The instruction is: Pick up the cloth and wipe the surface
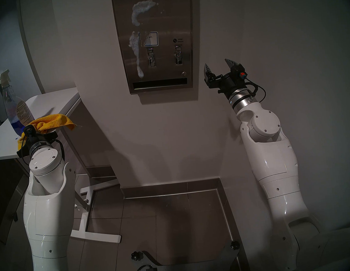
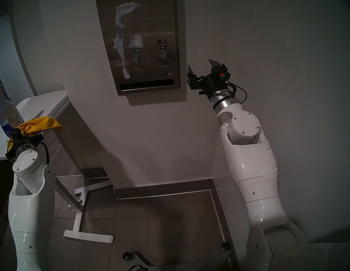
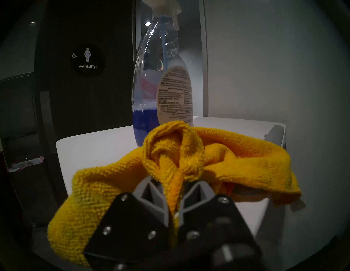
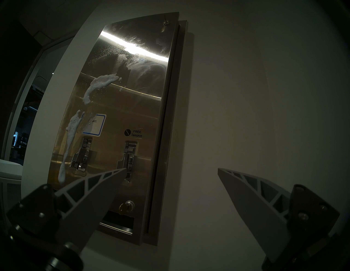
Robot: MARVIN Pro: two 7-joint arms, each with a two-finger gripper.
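- So far, the left gripper [image 3: 175, 186] is pinching a fold of the yellow cloth [image 3: 189, 162], which is lying on the white table [image 3: 98, 149] beside the spray bottle [image 3: 161, 79].
- Lifting is not yet done, and foam [image 1: 137, 47] is clinging to the steel dispenser panel [image 1: 169, 13], unwiped.
- Meanwhile, the right gripper [image 1: 219, 67] is standing spread and empty beside that panel.

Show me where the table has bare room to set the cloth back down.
The table is bare across its far half, between the spray bottle and the wall-side edge, and on the near-left corner. It is crowded at the near edge, where the left gripper is shut on the cloth right in front of the bottle.
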